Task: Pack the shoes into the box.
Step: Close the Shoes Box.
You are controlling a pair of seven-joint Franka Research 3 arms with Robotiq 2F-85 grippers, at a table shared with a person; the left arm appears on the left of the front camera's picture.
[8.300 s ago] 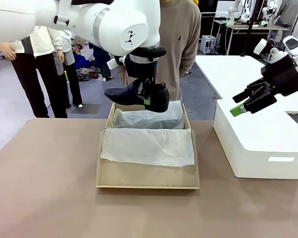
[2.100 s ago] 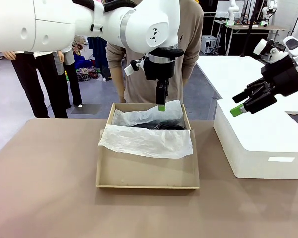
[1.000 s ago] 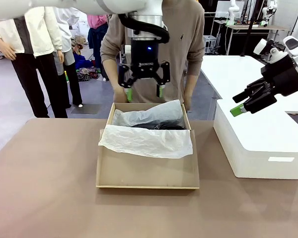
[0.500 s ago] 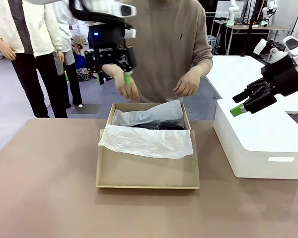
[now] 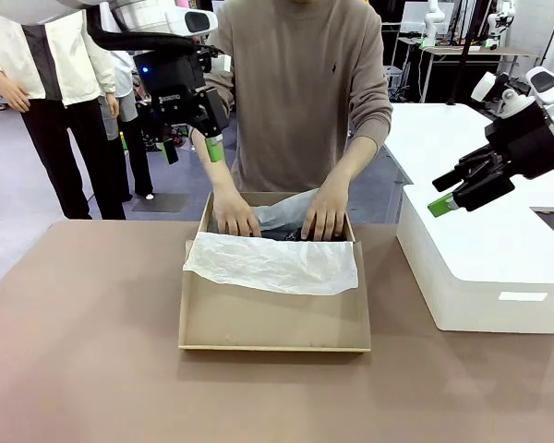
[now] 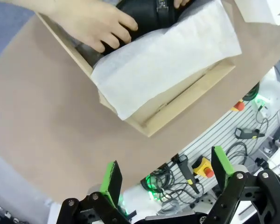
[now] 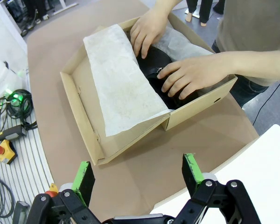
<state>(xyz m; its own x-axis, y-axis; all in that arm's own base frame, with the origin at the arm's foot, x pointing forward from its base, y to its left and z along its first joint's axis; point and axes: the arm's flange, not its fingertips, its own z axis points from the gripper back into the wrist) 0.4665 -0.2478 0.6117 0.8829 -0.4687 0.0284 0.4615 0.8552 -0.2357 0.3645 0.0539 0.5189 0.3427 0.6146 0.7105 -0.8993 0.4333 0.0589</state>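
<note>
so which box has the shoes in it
The tan cardboard box: black shoes lie in it under the person's hands, not in the white plastic box.

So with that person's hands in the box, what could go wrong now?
The person's hands rest on the shoes inside the box; if the open left gripper, hanging beside the person's arm, came down, it could hit them. The tissue paper drapes over the lid flap and might get trapped or torn at closing.

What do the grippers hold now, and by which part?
Nothing: the left gripper and the right gripper stand open and empty. The person's hands rest on the shoes in the box.
</note>
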